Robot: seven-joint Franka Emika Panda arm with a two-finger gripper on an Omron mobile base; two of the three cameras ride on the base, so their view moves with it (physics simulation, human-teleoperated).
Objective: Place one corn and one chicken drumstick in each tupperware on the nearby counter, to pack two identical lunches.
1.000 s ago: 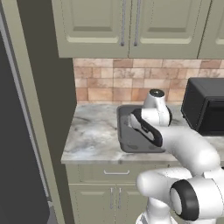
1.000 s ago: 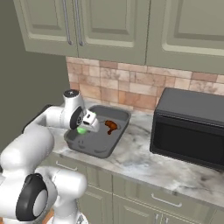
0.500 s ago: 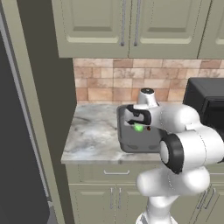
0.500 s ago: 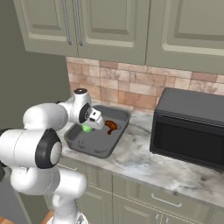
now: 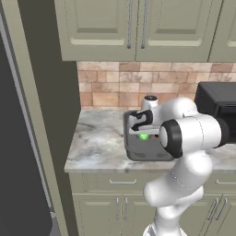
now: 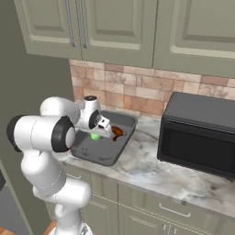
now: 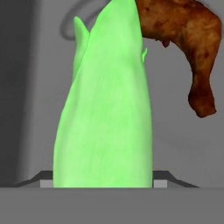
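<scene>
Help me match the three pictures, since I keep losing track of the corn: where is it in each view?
Left base view: the corn is a small green spot in the grey tupperware, below the pincer.
Right base view: the corn lies centre-left in the tray, left of the chicken drumstick.
Hand view: the corn rises large through the middle.
Shared landmark: the drumstick, beside the cob.
</scene>
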